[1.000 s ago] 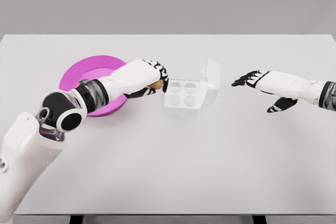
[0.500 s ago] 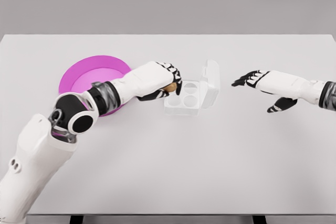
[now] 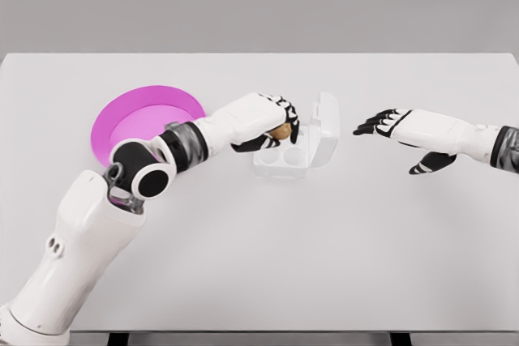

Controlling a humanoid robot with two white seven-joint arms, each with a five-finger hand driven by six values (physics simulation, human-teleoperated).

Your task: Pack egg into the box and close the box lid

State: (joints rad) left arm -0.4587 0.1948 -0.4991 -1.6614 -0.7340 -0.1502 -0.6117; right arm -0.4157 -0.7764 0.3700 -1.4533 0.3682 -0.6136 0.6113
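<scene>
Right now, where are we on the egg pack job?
Done: the egg is out of the pink plate, gripped in the left hand.
In hand: that hand holds it over the open box, above the far-left cup.
Left: seat the egg, let go, shut the lid, which stands upright. The right hand waits open beside it.

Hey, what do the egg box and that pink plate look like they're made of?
The egg box looks like thin clear or frosted plastic: the table shows faintly through its walls and upright lid, and its round cups are moulded in. The pink plate looks like matte plastic or glazed ceramic; its flat, even magenta shows no glare, so this simulator render leaves that open.
</scene>
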